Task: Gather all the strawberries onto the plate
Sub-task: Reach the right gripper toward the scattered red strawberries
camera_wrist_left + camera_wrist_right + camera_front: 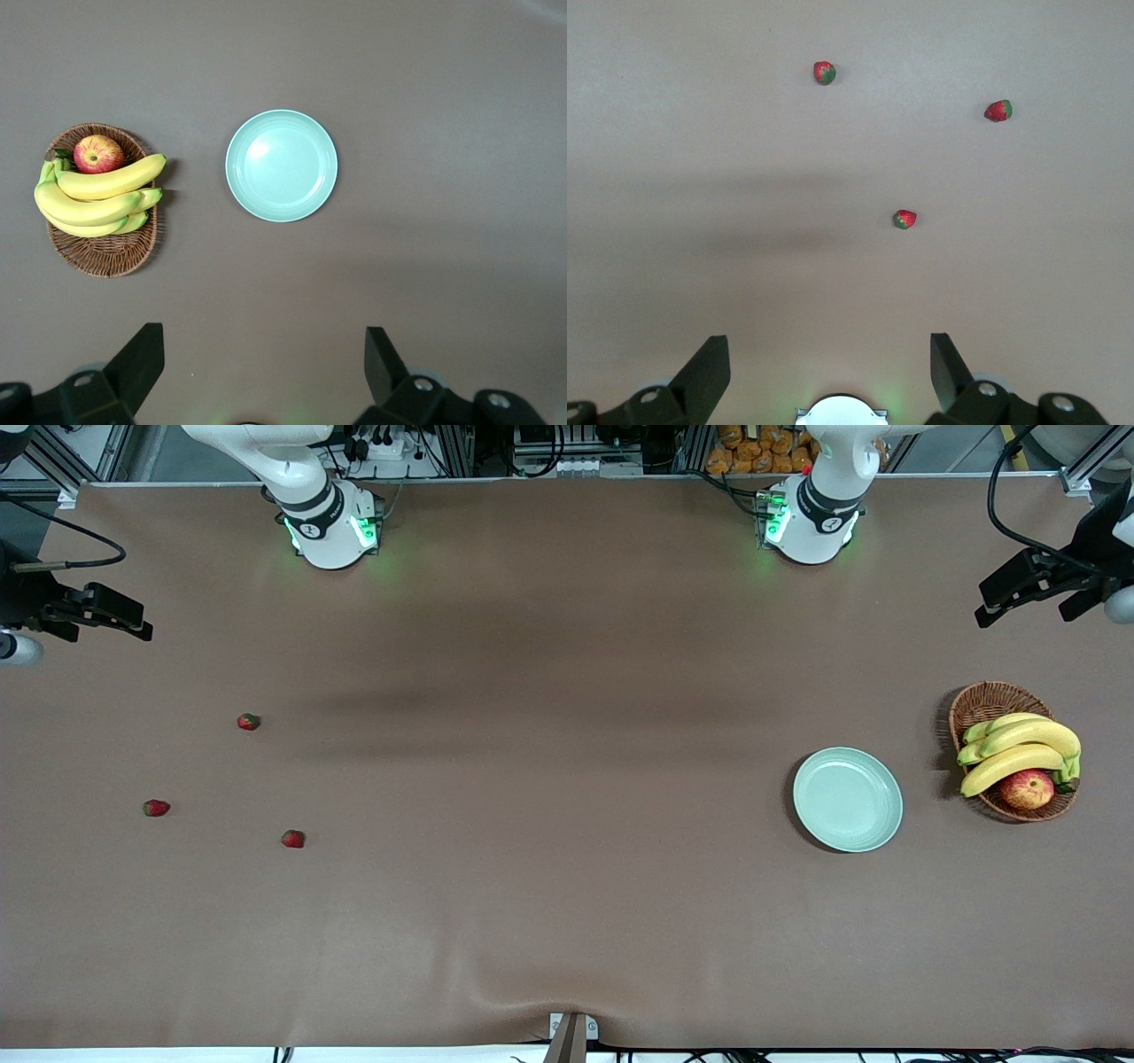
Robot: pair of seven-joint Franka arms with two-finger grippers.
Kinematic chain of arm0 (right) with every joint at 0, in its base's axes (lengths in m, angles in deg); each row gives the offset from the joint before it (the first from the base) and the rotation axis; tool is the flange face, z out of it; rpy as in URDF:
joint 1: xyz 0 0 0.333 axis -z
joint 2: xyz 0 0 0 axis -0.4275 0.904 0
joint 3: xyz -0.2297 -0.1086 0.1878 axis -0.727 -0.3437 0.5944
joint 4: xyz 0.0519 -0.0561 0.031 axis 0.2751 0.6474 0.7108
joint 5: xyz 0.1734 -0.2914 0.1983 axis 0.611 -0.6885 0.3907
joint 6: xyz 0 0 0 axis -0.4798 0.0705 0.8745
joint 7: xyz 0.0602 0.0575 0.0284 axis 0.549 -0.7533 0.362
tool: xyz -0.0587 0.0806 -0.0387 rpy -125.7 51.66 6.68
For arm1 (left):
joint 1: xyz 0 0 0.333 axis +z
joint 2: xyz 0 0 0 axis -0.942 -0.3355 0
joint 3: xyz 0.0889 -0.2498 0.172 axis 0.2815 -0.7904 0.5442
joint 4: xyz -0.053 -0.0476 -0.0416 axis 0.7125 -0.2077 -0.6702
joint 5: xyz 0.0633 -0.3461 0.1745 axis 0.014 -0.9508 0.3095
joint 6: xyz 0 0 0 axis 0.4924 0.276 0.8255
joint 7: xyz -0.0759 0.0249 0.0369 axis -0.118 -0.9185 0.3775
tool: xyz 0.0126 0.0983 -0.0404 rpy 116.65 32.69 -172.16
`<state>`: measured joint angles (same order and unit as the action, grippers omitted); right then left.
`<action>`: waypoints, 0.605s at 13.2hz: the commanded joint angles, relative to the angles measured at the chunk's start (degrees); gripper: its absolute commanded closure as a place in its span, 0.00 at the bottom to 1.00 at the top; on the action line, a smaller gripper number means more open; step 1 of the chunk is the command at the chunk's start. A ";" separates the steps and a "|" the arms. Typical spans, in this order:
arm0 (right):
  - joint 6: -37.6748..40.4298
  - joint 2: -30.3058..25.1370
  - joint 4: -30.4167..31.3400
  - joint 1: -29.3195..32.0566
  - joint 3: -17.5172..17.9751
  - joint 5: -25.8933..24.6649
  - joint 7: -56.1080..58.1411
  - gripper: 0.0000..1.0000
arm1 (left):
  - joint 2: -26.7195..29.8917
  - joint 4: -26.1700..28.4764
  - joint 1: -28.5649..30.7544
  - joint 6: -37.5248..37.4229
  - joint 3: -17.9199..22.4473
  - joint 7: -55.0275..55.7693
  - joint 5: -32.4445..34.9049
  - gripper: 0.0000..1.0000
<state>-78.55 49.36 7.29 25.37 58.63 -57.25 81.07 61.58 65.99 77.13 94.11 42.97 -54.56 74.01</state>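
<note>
Three strawberries lie toward the right arm's end of the table: one point(249, 721) point(904, 219) closest to the arm bases, one point(157, 808) point(998, 111) closest to the table's end, and one point(292, 839) point(824, 73) nearest the front camera. The pale mint-green plate point(848, 799) point(281, 166) sits bare toward the left arm's end. My right gripper point(111, 627) point(828, 341) hangs high over the table on the strawberries' side, open and holding nothing. High over the plate's end of the table, my left gripper point(1019, 607) point(264, 329) is open with nothing between its fingers.
A brown wicker basket point(992, 700) point(106, 257) with bananas point(1019, 748) and a red-yellow apple point(1028, 788) stands beside the plate, closer to the table's end. The two arm bases point(332, 527) point(811, 518) stand along the table's back edge.
</note>
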 commanded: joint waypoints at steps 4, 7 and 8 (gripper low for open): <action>-0.52 -0.58 1.16 0.03 0.05 -0.74 0.69 0.00 | -0.42 -1.66 0.48 -0.58 0.03 -0.77 1.28 0.00; -0.69 -0.15 1.16 0.03 -0.03 -0.74 0.69 0.00 | -0.42 -2.89 0.57 -0.84 0.11 -0.95 2.25 0.00; -1.48 0.47 1.42 0.11 -0.03 -0.74 0.78 0.00 | -0.33 -2.89 0.74 -0.93 0.12 -0.86 2.34 0.00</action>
<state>-78.98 49.51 8.03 25.37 58.61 -57.27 81.27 61.50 64.48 77.36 94.05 43.27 -54.56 75.14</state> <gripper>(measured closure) 0.000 0.000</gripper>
